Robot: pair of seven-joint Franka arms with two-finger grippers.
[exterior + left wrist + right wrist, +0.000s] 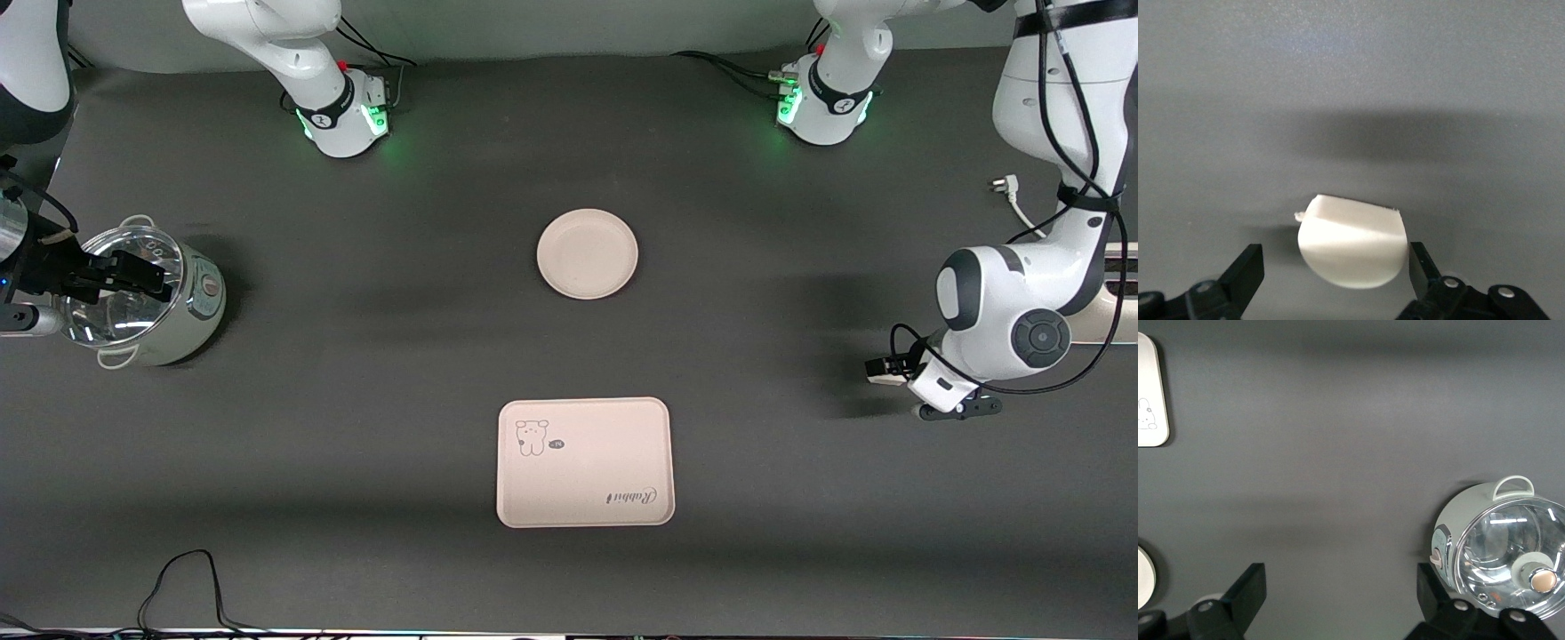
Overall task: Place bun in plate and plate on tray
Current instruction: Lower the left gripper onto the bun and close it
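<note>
Showing clearly only in the left wrist view: the bun [1351, 243], lying on the grey table [1351, 80] between the spread fingers of the left gripper [1335, 250], flat edge away from the camera; one finger [1421, 267] just at its round side, the other [1245, 270] apart from it, so open and not gripping. In the front view, bun mostly hidden under the left arm's wrist (only a pale bit seen just below the left gripper's fingers, low at the left arm's end of the table).

Seen whole in the front view only: the plate [587, 253] in the middle of the table, bare, and the tray [582, 480] nearer to the camera, well apart from it. Readable there upside down: the script word "Rabbit" [633, 496], with a small rabbit drawing [532, 437] in the opposite corner.

Right gripper [133, 271] over a lidded pot [147, 298] at the right arm's end, waiting, fingers wide apart and holding nothing. In its wrist view only a corner of the tray, a sliver of the plate [1143, 577] and the pot's glass lid [1515, 560].
</note>
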